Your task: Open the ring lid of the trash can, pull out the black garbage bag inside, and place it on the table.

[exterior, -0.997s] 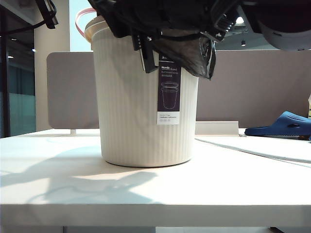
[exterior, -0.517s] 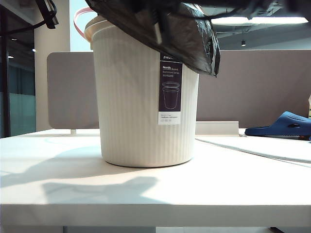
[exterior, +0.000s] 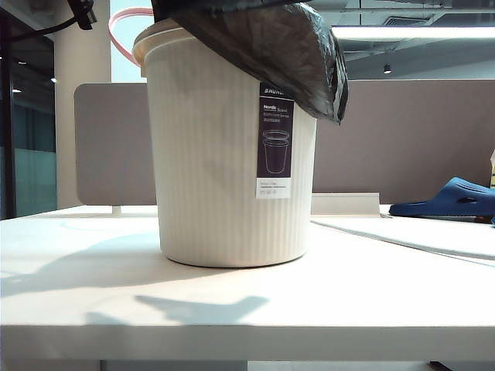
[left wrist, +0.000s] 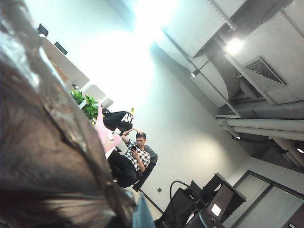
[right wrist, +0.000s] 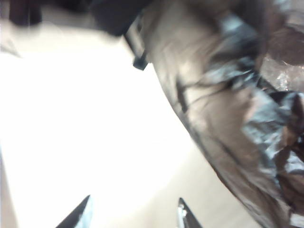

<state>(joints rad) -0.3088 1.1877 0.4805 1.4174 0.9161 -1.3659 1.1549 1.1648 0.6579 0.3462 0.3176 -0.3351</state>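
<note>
Black garbage bag (exterior: 286,54) now arm-free; right pincer (right wrist: 134,213) spread; left pincer closed, unseen.

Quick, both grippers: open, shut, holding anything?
Left gripper: out of sight, shut; hold unclear.
Right gripper: open, empty, beside the black garbage bag.

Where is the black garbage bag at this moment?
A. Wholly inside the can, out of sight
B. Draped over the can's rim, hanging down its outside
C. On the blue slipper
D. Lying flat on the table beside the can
B: the black garbage bag spills over the rim of the trash can and hangs above the purple label, clear of the table.
</note>
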